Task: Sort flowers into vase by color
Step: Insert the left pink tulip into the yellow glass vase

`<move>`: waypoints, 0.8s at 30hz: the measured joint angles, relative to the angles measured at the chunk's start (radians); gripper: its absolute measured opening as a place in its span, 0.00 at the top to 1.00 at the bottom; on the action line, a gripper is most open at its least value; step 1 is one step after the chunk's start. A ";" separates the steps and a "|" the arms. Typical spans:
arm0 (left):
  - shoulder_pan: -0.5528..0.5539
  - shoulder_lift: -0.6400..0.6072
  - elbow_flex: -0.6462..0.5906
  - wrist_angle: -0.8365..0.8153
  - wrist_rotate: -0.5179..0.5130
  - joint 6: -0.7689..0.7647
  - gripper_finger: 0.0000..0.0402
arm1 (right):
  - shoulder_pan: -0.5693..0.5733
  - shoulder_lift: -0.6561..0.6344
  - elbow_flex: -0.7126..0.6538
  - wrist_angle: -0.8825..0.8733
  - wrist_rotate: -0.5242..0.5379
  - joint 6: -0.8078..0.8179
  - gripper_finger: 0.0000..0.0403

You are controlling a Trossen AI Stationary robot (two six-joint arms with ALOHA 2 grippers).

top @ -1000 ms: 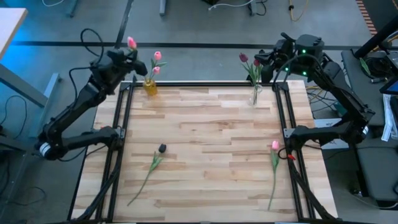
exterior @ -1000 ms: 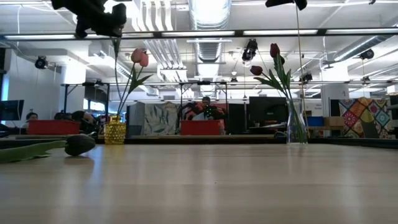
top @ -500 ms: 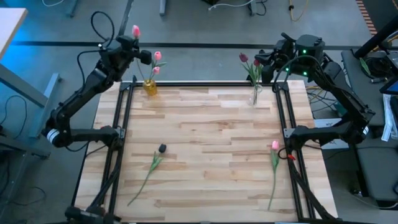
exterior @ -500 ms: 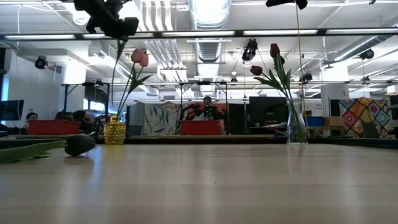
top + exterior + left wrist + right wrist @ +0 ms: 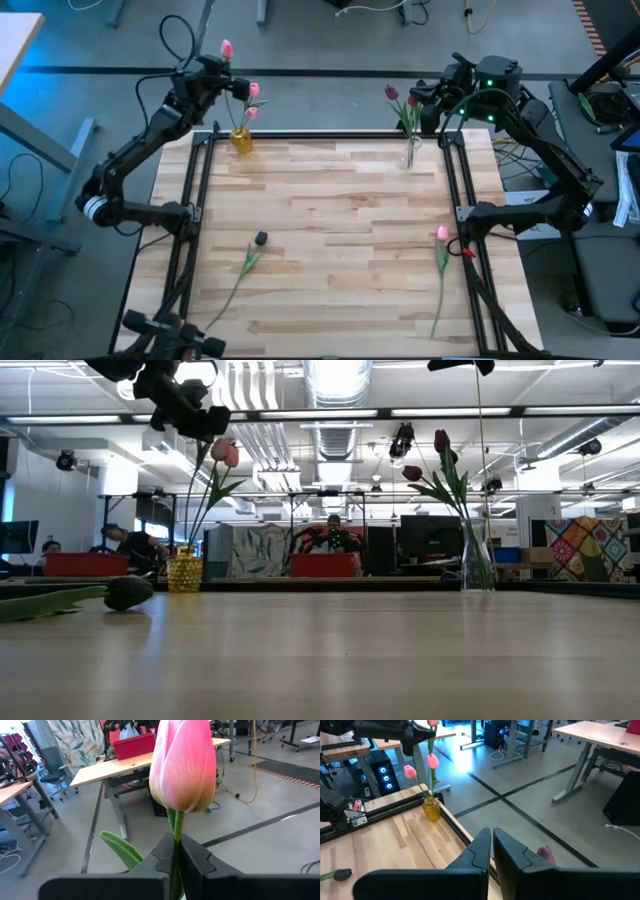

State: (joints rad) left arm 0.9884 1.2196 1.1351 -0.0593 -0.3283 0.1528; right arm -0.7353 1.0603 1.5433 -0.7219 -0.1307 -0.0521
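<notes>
We see the left gripper (image 5: 212, 72) raised above the far left corner of the tabletop (image 5: 330, 240), its jaws clamped on the stem of a pink tulip (image 5: 183, 765) just under the head. In the high view that held tulip (image 5: 226, 48) sits beside and slightly beyond the yellow vase (image 5: 241, 139), which stands at the far left edge and already carries two pink tulips (image 5: 253, 91). In the low view the gripper (image 5: 190, 415) hangs high over the yellow vase (image 5: 184, 573), with the held stem running down toward it.

The right gripper (image 5: 437, 95) is at the far right corner, just beside the clear glass vase (image 5: 409, 152) that holds the dark maroon tulips (image 5: 392, 93). In its wrist view the jaws stand together; we cannot tell whether a stem is caught between them. In the low view a thin stem (image 5: 477, 450) runs down from it into the clear vase (image 5: 477, 565).

Two flowers lie flat on the tabletop: a black tulip (image 5: 260, 238) near the left side with its stem trailing toward the near edge, and a pink tulip (image 5: 442, 233) near the right edge, stem also pointing to the near edge.
</notes>
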 joint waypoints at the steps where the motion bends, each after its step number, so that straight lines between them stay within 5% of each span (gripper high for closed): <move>1: 0.000 0.006 0.000 0.001 0.000 0.000 1.00 | 0.000 0.000 0.000 0.000 0.000 0.000 0.97; 24: 0.002 -0.029 -0.153 0.025 0.006 -0.039 0.99 | 0.000 0.000 0.000 0.002 -0.002 0.000 0.97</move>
State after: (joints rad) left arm 0.9905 1.1909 0.9824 -0.0341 -0.3222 0.1138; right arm -0.7352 1.0603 1.5433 -0.7203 -0.1329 -0.0521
